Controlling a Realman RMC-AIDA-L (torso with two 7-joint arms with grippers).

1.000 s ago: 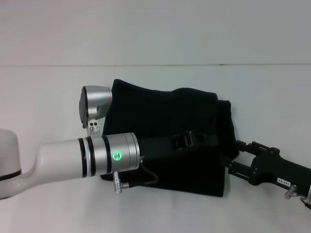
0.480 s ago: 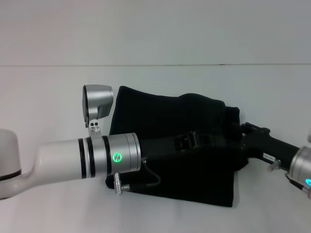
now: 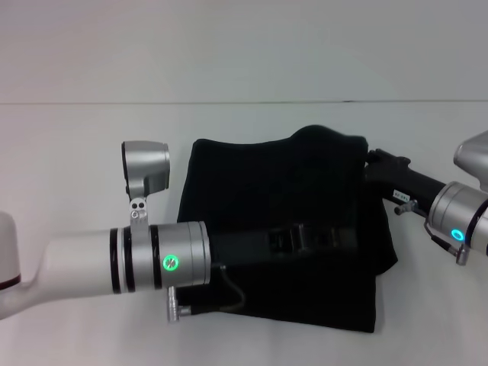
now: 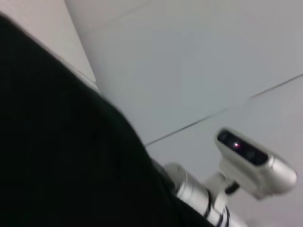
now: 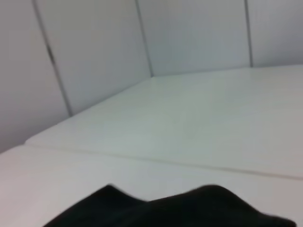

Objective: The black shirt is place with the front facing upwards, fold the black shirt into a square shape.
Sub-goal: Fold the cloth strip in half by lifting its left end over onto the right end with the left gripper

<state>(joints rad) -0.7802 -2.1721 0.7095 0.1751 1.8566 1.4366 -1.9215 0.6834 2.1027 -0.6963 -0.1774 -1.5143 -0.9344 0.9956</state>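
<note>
The black shirt (image 3: 259, 183) lies folded into a rough block on the white table (image 3: 76, 137), with no lettering showing. My left arm reaches across it from the left, and my left gripper (image 3: 335, 238) lies low over the shirt's right half, dark against the cloth. My right gripper (image 3: 367, 162) is at the shirt's far right corner, open at the cloth, which rises in a hump there. The shirt fills one side of the left wrist view (image 4: 57, 142) and shows low in the right wrist view (image 5: 189, 208).
The table's back edge meets a pale wall (image 3: 244, 46) behind the shirt. My right arm's silver wrist (image 3: 465, 221) is at the right edge and also shows in the left wrist view (image 4: 246, 161).
My right gripper has moved from the shirt's near right side up to its far right corner. The shirt has shifted right. My left arm has risen slightly.
</note>
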